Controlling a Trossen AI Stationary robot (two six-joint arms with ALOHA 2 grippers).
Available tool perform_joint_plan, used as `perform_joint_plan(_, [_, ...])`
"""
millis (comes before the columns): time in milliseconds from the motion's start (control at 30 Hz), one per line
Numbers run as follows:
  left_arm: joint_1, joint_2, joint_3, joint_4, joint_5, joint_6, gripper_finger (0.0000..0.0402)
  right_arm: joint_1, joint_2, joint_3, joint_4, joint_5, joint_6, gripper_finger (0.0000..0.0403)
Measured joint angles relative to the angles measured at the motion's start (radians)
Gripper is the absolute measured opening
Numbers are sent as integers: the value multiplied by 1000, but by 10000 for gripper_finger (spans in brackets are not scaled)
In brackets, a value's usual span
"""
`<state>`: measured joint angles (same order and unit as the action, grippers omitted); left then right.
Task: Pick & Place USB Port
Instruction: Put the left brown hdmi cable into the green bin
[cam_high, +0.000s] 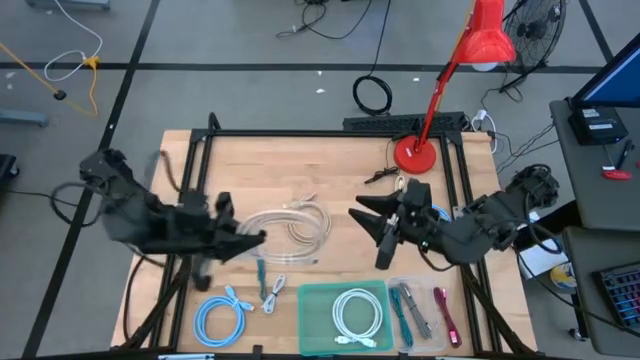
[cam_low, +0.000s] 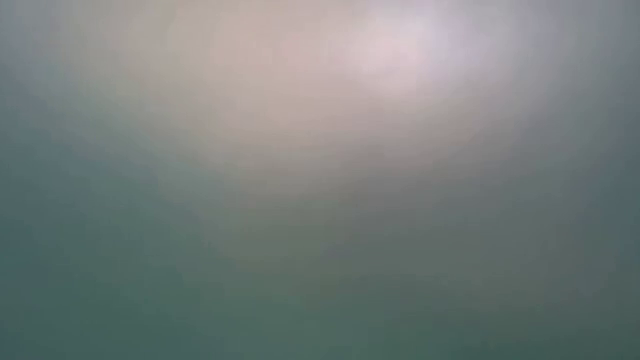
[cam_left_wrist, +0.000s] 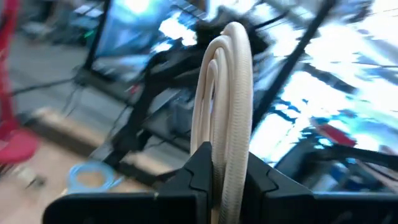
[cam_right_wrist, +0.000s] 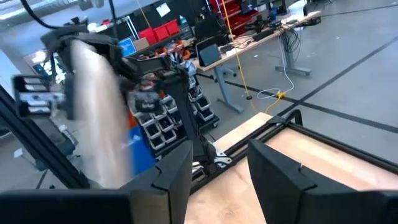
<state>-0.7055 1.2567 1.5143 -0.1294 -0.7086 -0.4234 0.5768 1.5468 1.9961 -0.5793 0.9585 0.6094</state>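
A cream-white coiled cable (cam_high: 292, 224) sits mid-table, between my two grippers. My left gripper (cam_high: 258, 238) is at the coil's left rim and shut on it; in the left wrist view its strands (cam_left_wrist: 225, 93) rise between the dark fingers. My right gripper (cam_high: 372, 235) is open to the right of the coil and faces it, with nothing between its fingers (cam_right_wrist: 217, 155). The green tray (cam_high: 316, 300) at the near edge holds a white coiled cable (cam_high: 356, 314). The low view shows only a blur. My left gripper pinches several strands of the cream coil together at its left rim (cam_left_wrist: 227, 163), one finger on each side. The fingers come in roughly level from the table's left. The coil stands out beyond the fingertips toward the right gripper and looks lifted off the wood.
A blue coiled cable (cam_high: 224, 316) and a small teal-ended cable (cam_high: 268, 290) lie near the front edge, left of the tray. A clear tray (cam_high: 428, 312) with several cables sits right of it. A red desk lamp's base (cam_high: 415, 155) stands at the far right.
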Motion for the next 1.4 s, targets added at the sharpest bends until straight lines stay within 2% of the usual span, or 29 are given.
perform_joint_plan(67, [-19, -9, 0, 68, 30, 72, 33, -15, -5, 0, 31, -30, 5, 153])
perform_joint_plan(133, [-26, -10, 0, 123, 73, 123, 33, -41, -5, 0, 115, -131, -21, 156])
perform_joint_plan(267, [-8, -5, 0, 164, 154, 150, 33, -123, 7, -65, 479, -527, -97, 160])
perform_joint_plan(333, [2, -2, 0, 163, 159, 149, 33, -157, 11, -136, 673, -665, -92, 161])
perform_joint_plan(433, [-5, -1, 0, 168, 166, 155, 33, -191, 13, -241, 880, -763, -44, 162])
perform_joint_plan(533, [-10, -6, 0, 173, 190, 155, 33, -211, 8, -314, 988, -839, 55, 162])
perform_joint_plan(733, [-5, -4, 0, 135, 181, 141, 33, -202, 8, -420, 1175, -856, 85, 168])
perform_joint_plan(867, [16, -7, 0, 131, 181, 135, 33, -196, 7, -433, 1233, -884, 82, 185])
perform_joint_plan(967, [49, -7, 0, 114, 179, 123, 33, -182, 7, -433, 1222, -881, 61, 203])
perform_joint_plan(1067, [92, -7, 0, 86, 223, 70, 33, -177, 6, -433, 1193, -878, 49, 222])
perform_joint_plan(1200, [147, 1, 0, 33, 243, -28, 33, -171, 6, -433, 1135, -820, 17, 243])
perform_joint_plan(1400, [187, 27, 0, -19, 267, -128, 33, -169, 7, -433, 1002, -772, 9, 247])
